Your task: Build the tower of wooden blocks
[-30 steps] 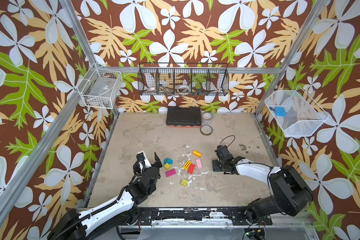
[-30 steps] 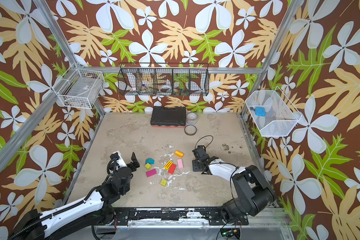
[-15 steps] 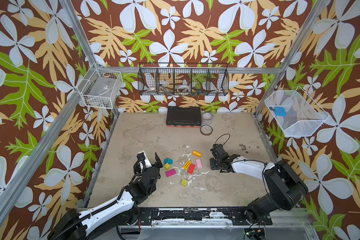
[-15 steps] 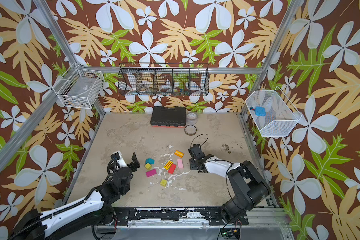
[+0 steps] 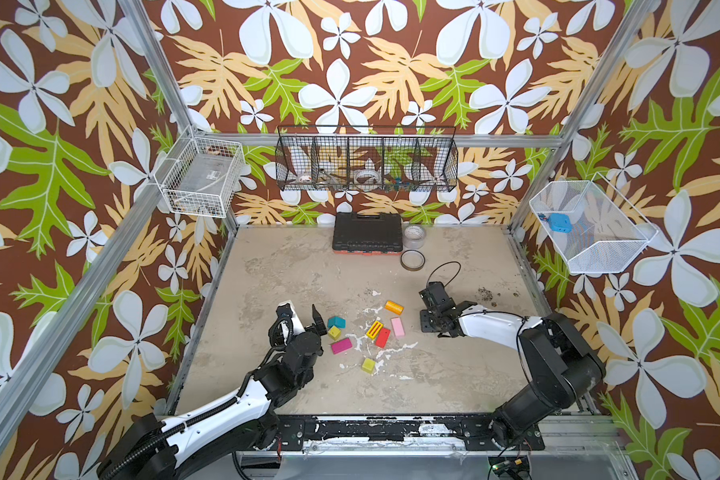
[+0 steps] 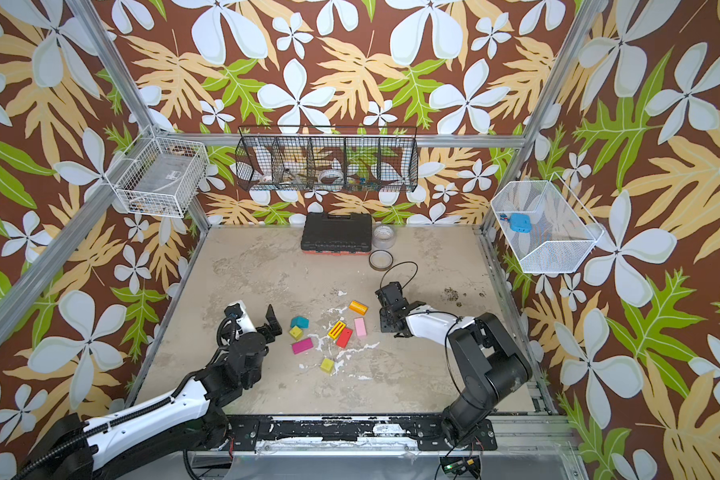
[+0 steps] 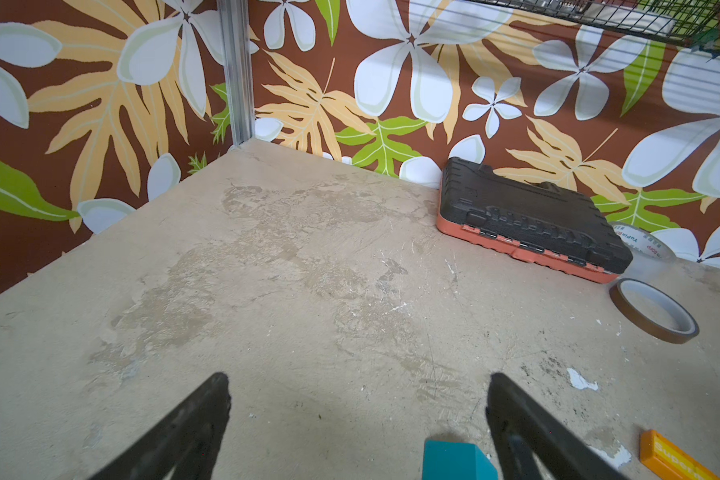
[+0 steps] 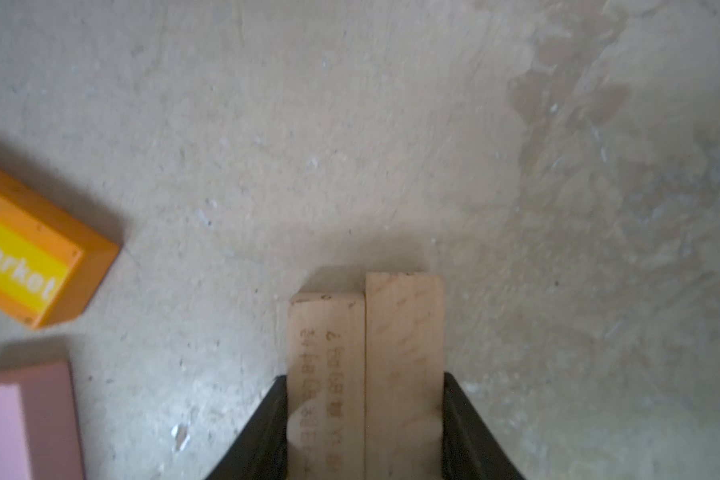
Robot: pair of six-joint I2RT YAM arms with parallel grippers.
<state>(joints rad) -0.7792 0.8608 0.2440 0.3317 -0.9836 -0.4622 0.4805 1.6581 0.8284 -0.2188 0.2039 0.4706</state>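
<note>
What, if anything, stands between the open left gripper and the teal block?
Nothing visible does. In the left wrist view the teal block lies on bare table right by one finger of the left gripper. In a top view the yellow-green cube sits beside it, not between.

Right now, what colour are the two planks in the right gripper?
The planks are plain tan wood, one faintly printed. Best in the right wrist view.
</note>
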